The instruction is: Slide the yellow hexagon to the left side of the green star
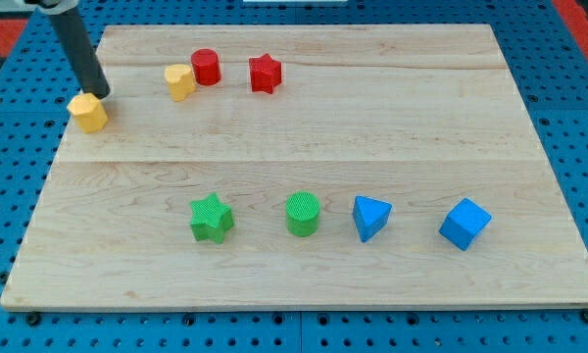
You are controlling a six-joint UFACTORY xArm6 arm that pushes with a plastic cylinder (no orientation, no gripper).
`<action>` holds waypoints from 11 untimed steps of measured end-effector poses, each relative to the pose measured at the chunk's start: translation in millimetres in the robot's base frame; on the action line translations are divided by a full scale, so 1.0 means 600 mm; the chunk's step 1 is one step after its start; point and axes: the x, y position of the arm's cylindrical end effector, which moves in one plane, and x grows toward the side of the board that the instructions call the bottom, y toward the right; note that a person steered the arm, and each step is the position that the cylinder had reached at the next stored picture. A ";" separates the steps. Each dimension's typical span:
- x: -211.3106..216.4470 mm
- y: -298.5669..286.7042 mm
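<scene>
A: Camera view, single frame. My tip (102, 95), the lower end of the dark rod, sits at the upper-right edge of the yellow hexagonal block (88, 113), touching or just shy of it; I cannot tell which. No fingers on this rig, so nothing is clasped or let go: it only pushes.

B: Where is the yellow hexagonal block on the pale wooden board (304, 147)?

A: Near the board's left edge, toward the view's top. The green star block (211, 218) lies well apart from it, down and to the view's right. A second yellow block (180, 81), shape unclear, sits by the red cylinder (207, 67) and red star (265, 73) in the top row.

B: The relation that matters?

A: The goal spot, just left of the green star, lies below and right of the hexagon. My tip is on the hexagon's upper-right side. Judgement: a push from here drives it down-left, off line; the tip would want the upper-left side first.

B: Others?

A: Green cylinder (302, 214), blue wedge-like block (370, 217), blue cube (465, 223), all right of the star, out of the path.
</scene>
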 end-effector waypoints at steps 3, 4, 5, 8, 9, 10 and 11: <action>0.084 0.029; 0.036 -0.070; 0.100 -0.063; 0.230 0.109; 0.218 0.003; 0.271 -0.009; 0.304 0.093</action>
